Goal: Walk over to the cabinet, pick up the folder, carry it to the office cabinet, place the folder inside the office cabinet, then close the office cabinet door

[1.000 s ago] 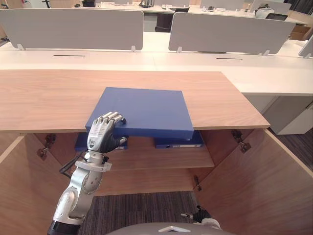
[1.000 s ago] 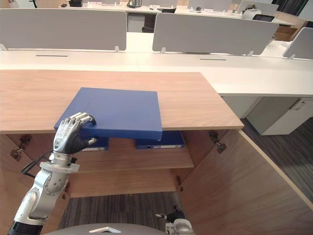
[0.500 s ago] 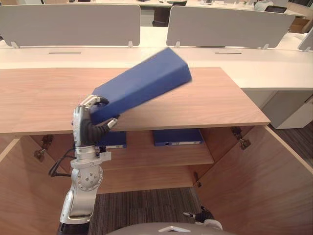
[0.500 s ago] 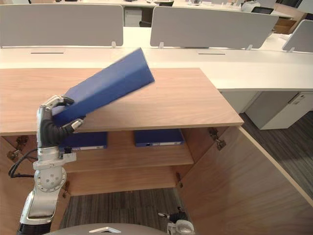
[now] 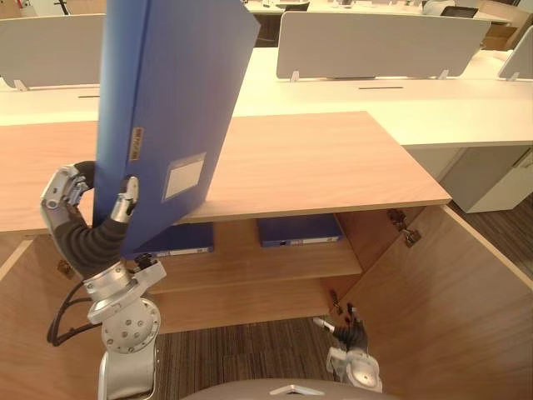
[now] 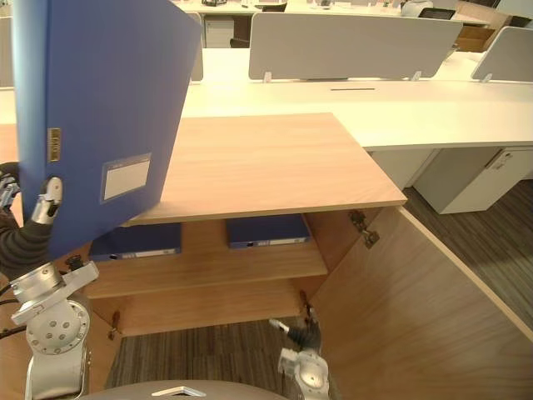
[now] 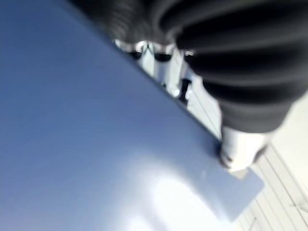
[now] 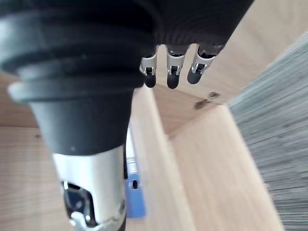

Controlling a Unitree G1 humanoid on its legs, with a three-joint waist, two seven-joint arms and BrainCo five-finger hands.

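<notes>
Our two head cameras look down at the cabinet (image 5: 333, 158) from slightly offset spots, sharing one scene. Our wrist cameras look from very close along the left hand (image 7: 231, 62) onto the folder (image 7: 96, 144) and along the right hand (image 8: 96, 53) into the cabinet.

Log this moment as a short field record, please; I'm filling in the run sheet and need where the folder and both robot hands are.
folder: blue, upright, held before the cabinet's front edge
left robot hand: shut on the folder's lower end, thumb on its labelled face
right robot hand: raised before the open cabinet, fingers relaxed, holding nothing
cabinet: wooden, right door swung open
shelf: two more blue folders lying flat
task stage: folder picked up, not yet placed inside
</notes>
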